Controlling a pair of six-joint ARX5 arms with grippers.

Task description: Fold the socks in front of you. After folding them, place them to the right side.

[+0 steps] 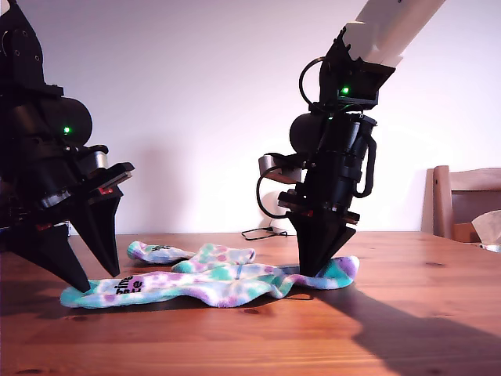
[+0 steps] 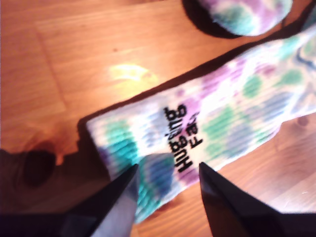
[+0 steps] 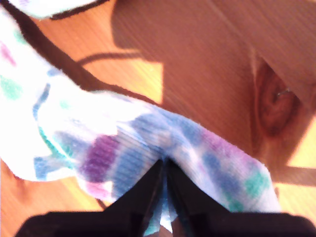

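Note:
Two tie-dye socks lie on the wooden table [image 1: 415, 313]. The front sock [image 1: 211, 286] stretches across the middle, and the rear sock [image 1: 192, 254] lies behind it. At the exterior view's left, my first gripper [image 1: 98, 280] is open, its fingertips straddling the front sock's lettered cuff [image 2: 182, 138]. The rear sock's end [image 2: 247, 15] shows beyond it. At the exterior view's right, my second gripper [image 1: 317, 270] is shut on the front sock's toe end [image 3: 118, 148], pinching a fold of fabric between its fingertips [image 3: 165, 165].
A wooden chair [image 1: 462, 196] and a pale crumpled object [image 1: 487, 227] stand at the exterior view's right edge. A black cable [image 1: 262, 232] lies on the table near the wall. Bare wood extends in front of the socks.

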